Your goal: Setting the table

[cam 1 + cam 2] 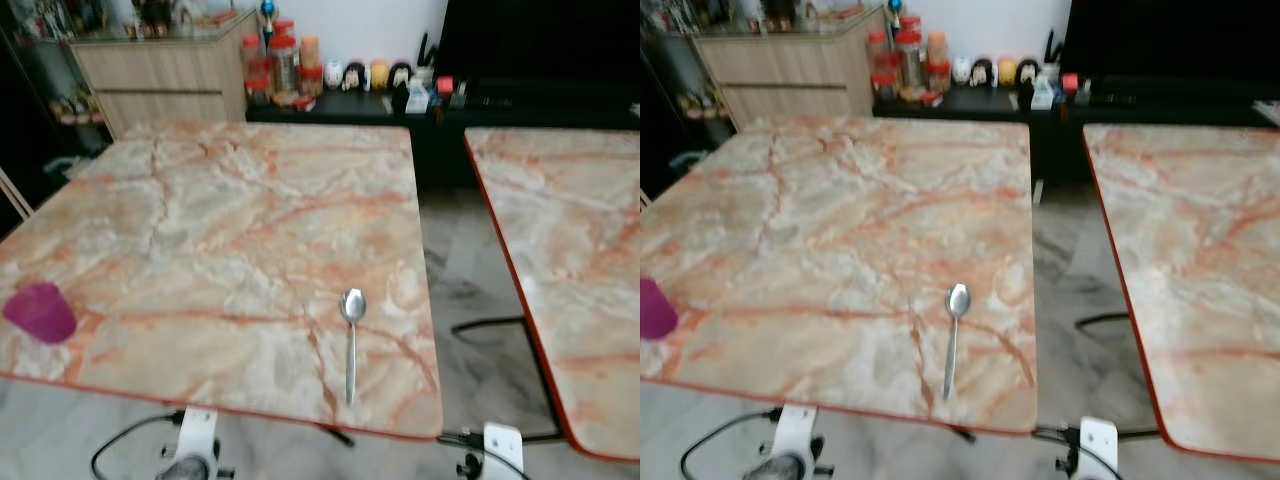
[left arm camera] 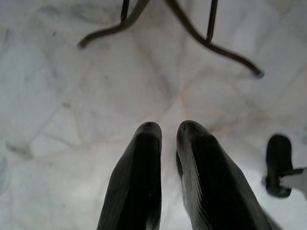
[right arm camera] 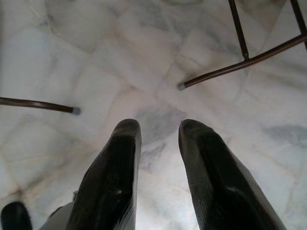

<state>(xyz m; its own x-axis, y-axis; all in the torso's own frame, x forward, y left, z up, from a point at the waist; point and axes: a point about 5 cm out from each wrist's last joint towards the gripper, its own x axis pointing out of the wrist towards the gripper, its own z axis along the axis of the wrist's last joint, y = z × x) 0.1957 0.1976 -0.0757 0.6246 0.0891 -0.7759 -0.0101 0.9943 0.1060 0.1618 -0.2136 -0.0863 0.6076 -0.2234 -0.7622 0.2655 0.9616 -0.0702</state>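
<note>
A metal spoon (image 1: 350, 338) lies near the front edge of the marble table (image 1: 230, 210), bowl end away from me. A purple cup (image 1: 40, 312) stands at the table's front left corner. Both arms hang low in front of the table edge, pointing at the floor. The left gripper (image 2: 168, 130) is open by a narrow gap and holds nothing. The right gripper (image 3: 159, 128) is open wider, also with nothing between its fingers. Neither gripper is near the spoon or the cup.
A second marble table (image 1: 570, 250) stands to the right across a strip of grey floor (image 1: 465, 290). A black counter with jars (image 1: 290, 65) and a wooden cabinet (image 1: 160, 70) line the back wall. Dark table legs (image 3: 240, 62) cross the floor below.
</note>
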